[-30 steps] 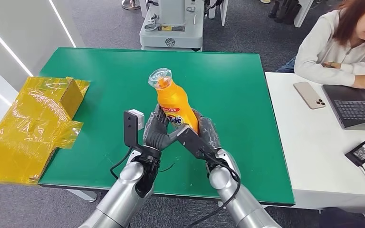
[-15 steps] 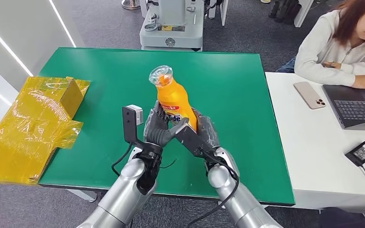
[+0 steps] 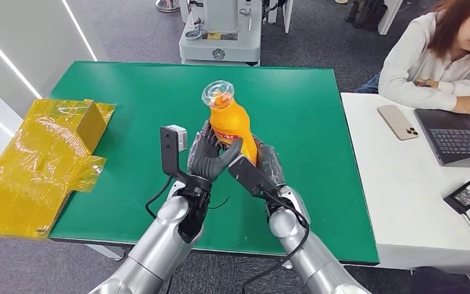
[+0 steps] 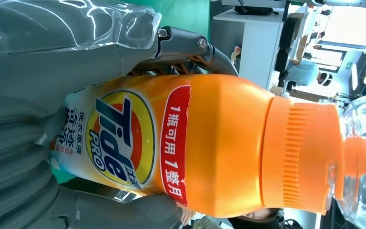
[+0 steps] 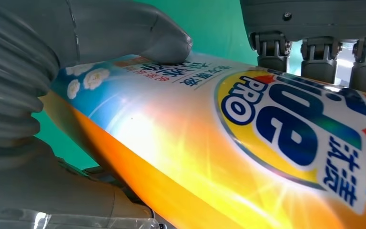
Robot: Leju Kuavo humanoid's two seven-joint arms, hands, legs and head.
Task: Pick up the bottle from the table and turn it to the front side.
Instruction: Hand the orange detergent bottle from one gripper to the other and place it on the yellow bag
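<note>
I see the orange bottle at the centre of the head frame, lifted above the green table, clear cap tilted toward the top. My left hand and right hand both clamp its lower body, fingers wrapped around the Tide label.

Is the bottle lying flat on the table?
No, the bottle is held above the green table, gripped between the left hand and the right hand, cap pointing up.
</note>
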